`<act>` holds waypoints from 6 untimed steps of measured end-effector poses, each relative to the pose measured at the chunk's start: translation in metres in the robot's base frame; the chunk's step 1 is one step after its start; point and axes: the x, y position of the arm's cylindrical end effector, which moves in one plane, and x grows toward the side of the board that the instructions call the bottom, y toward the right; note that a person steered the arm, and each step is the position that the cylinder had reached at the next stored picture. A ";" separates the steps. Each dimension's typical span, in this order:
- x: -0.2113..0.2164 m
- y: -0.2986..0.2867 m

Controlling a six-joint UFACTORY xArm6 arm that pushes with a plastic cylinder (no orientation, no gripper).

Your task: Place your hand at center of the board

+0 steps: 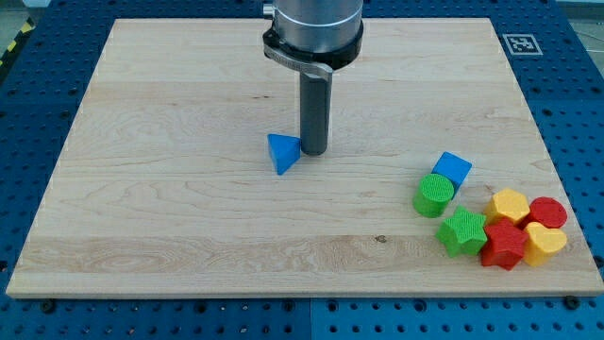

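Obs.: the rod stands upright on the wooden board (pixel 189 217), which lies on the blue counter (pixel 38 57). My tip (pixel 313 153) rests just to the view's right of the blue triangular block (pixel 282 152), touching it or very nearly so; contact cannot be settled from here. The tool has no jaws to open or close: it is a plain rod and grips nothing. Progress, as a judgement: the tip sits close to the board's middle, perhaps slightly toward the view's bottom of true centre, so the task looks essentially done or a small nudge short of it. Any correction toward the view's bottom-left would risk shoving the blue triangular block. Count, all placed from that triangular block: eight blocks in total. Blue, two: the triangular one itself and a blue cube (pixel 452 168) well apart to its right. Green, two: a green cylinder (pixel 433 195) just below the cube, and a green star-like block (pixel 462 231) lower again. Yellow, two: a yellow block (pixel 509 205) and another yellow block (pixel 545 242), far right. Red, two: a red star-like block (pixel 503 246) and a red cylinder (pixel 548 212), same cluster.
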 end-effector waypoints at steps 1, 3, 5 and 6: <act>-0.016 0.000; -0.027 0.019; -0.035 0.021; -0.039 0.021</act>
